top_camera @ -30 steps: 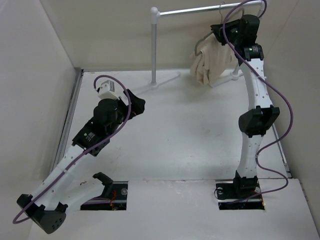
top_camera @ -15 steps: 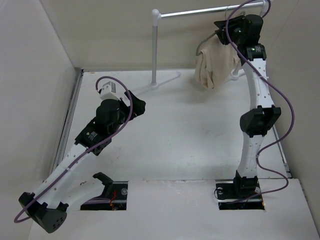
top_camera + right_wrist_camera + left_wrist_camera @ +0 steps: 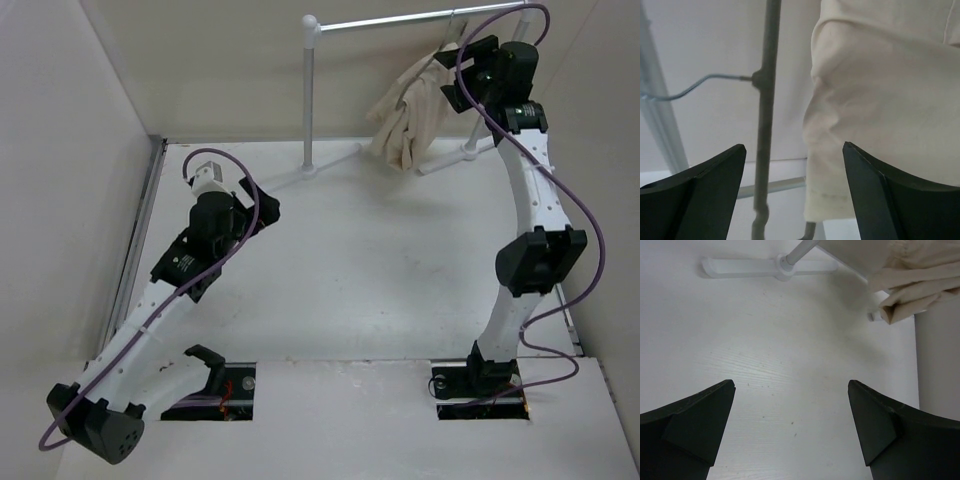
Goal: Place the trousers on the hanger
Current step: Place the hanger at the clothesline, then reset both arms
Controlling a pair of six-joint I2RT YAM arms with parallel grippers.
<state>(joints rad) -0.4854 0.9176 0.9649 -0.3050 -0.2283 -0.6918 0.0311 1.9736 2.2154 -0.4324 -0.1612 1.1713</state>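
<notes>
The white table (image 3: 380,280) is bounded by walls at the left, back and right, and a metal strip (image 3: 140,240) runs along its left edge. A broad stretch of tabletop lies between the two arms.

A white garment rack (image 3: 310,100) is set at the far edge, its rail running to the right high above the surface. Its foot (image 3: 745,267) is seen flat on the table in the left wrist view.

The right arm (image 3: 530,260) is stretched up close along the right wall to the rail's right end. The left arm (image 3: 170,280) is held well above the left half of the table, near the left wall.

The trousers (image 3: 410,115) are hung folded below the rail, clear of the table and to the right of the rack's upright. They are draped over the hanger (image 3: 765,125), whose thin hook is seen bending left to a pale tube at the frame edge.

The right gripper (image 3: 794,146) is held just before hanger and cloth with its fingers spread wide, nothing pinched. The left gripper (image 3: 791,382) is likewise spread wide above bare table, well apart from the trousers.
</notes>
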